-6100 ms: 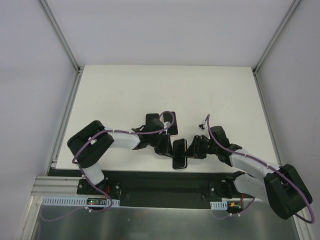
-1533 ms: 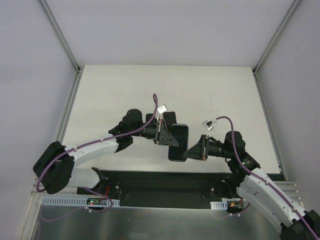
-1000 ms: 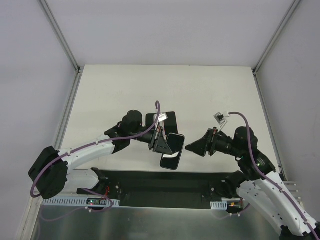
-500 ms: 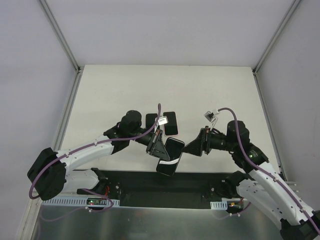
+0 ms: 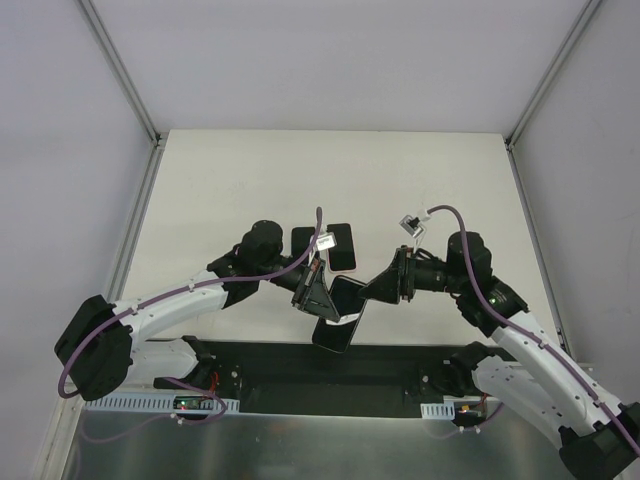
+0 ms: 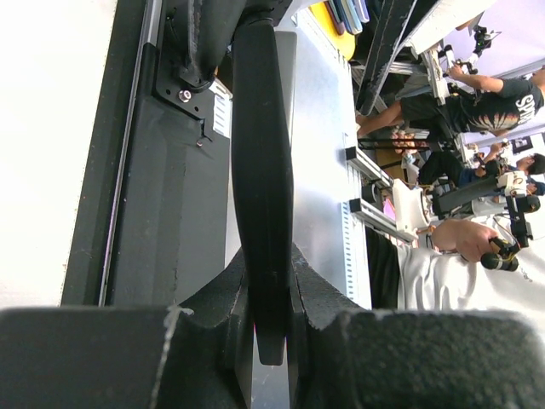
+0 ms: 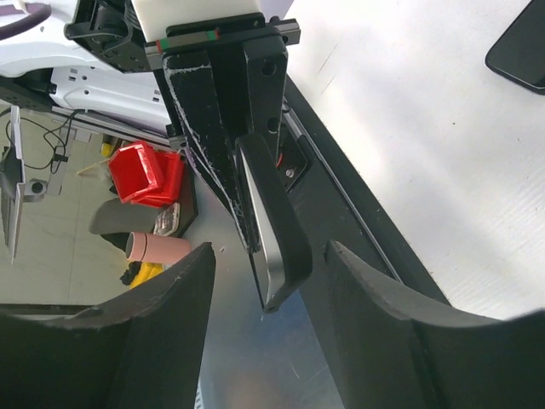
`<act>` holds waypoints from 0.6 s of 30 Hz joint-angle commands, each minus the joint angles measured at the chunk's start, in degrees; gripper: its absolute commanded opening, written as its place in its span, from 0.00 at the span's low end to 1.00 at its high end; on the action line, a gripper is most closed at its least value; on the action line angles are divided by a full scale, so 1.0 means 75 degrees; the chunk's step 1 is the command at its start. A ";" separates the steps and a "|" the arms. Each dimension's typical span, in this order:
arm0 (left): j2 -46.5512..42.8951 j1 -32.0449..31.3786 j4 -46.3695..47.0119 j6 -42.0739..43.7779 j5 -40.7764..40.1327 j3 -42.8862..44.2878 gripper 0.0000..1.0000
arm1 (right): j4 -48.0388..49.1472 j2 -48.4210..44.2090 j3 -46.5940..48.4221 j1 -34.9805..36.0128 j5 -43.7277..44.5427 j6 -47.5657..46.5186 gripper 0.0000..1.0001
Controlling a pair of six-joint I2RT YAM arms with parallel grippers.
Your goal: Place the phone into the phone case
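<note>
Left arm raised toward centre, left gripper (image 5: 319, 298) clamped on the phone (image 5: 338, 318), which is tilted over the table (image 5: 230, 190) near its front edge. Right gripper (image 5: 378, 288) faces it, jaws spread around the phone's end. Phone case (image 5: 341, 246) lies flat just behind. Cable tag (image 5: 408, 222) is too small to read.

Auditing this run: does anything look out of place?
Yes: the phone hangs tilted over the table's near edge, clamped in the left pincer, away from the case lying flat on the table. The right pincer is open around it.

White table (image 5: 250, 180) — black phone case (image 5: 341, 247)
</note>
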 commanded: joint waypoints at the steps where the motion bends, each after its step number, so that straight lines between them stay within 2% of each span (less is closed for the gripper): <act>1: -0.0112 -0.0081 0.0680 0.0013 0.0210 0.0178 0.00 | 0.0519 0.0039 0.0364 0.0133 -0.0195 0.0083 0.53; 2: -0.0100 -0.0080 0.0645 0.0001 0.0140 0.0189 0.00 | 0.0519 0.0028 0.0352 0.0145 -0.0183 0.0107 0.50; 4: -0.0065 -0.0092 0.0273 0.0071 0.0011 0.0282 0.00 | 0.0484 0.0039 0.0363 0.0156 -0.0183 0.0095 0.37; 9: 0.0076 -0.0080 -0.0866 0.0423 -0.0796 0.0599 0.00 | 0.0134 -0.0019 0.0503 0.0180 0.0039 -0.0057 0.19; 12: 0.0181 -0.0080 -0.1241 0.0376 -0.1043 0.0751 0.00 | -0.0183 0.0027 0.0633 0.0168 0.0238 -0.0197 0.11; 18: 0.0603 -0.0081 -0.2189 0.0435 -0.1536 0.1068 0.00 | -0.1297 0.0191 0.1300 0.0320 0.1059 -0.0865 0.08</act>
